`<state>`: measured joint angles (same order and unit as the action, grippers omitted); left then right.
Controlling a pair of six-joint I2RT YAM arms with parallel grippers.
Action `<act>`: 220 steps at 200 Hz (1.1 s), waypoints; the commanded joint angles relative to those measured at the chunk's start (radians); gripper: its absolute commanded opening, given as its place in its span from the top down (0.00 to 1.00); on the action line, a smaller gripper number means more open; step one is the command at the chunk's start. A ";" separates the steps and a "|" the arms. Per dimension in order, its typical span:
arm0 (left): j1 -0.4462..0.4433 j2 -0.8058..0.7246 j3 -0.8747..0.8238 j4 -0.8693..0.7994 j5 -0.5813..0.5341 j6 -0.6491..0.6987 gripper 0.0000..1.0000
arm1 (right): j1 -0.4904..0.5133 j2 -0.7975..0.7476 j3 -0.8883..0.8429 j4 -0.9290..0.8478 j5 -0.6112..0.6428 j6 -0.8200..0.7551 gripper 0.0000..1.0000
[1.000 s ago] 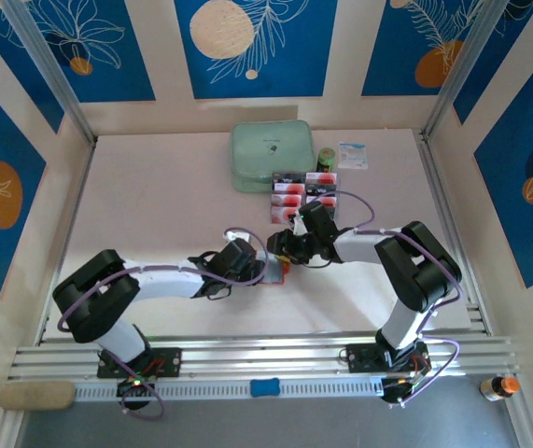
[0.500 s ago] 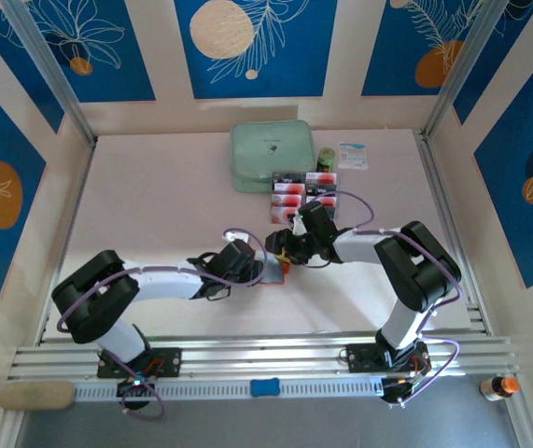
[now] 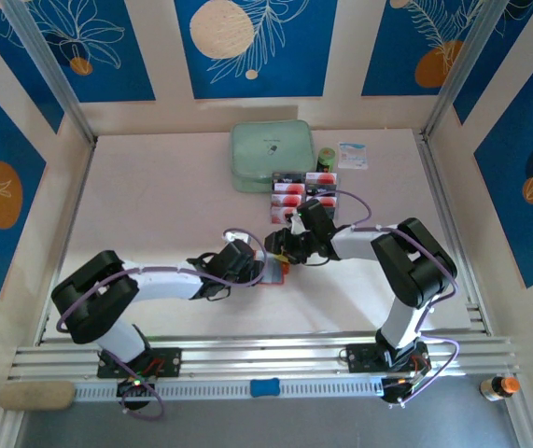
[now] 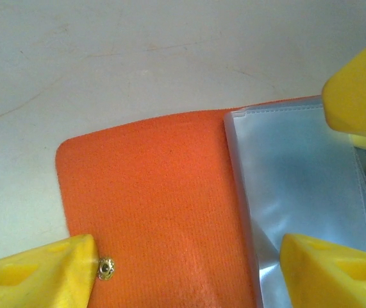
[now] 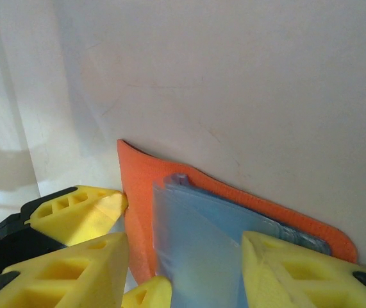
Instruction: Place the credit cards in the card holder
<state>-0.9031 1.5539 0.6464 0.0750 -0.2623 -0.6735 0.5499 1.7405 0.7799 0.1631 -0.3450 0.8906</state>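
No card is in yet: the pale pink-white credit cards with black bands and red circles [image 3: 303, 191] lie grouped toward the worktop's [image 3: 154, 205] far edge. The orange-red fold-over fabric card holder [image 4: 150, 205] lies opened mid-worktop, its clear sleeves [image 4: 298, 186] exposed. The left claw [image 4: 186, 274] is spread wide over it, gripping nothing. The right claw [image 5: 186, 273] stands half-open astride the sleeves; I cannot tell whether it grips them. Every card is left to fetch and insert.

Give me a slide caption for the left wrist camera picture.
Open left pincer over the unfolded orange card holder, clear sleeves and brass snap exposed.
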 commanded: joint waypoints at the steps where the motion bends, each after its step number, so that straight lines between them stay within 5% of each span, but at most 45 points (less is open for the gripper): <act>1: 0.009 -0.030 -0.022 -0.023 0.005 -0.003 0.21 | 0.015 -0.019 0.021 -0.054 -0.039 -0.002 0.51; 57: 0.015 -0.141 -0.033 -0.030 -0.019 -0.005 0.11 | 0.051 -0.083 0.075 -0.134 -0.017 0.000 0.49; 220: 0.106 -0.446 -0.193 -0.043 -0.029 -0.003 0.07 | 0.151 0.107 0.226 -0.110 0.047 0.109 0.44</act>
<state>-0.8135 1.1152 0.4690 0.0574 -0.2966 -0.6979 0.6945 1.8313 0.9825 0.0582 -0.3107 0.9749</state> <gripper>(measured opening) 0.926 0.560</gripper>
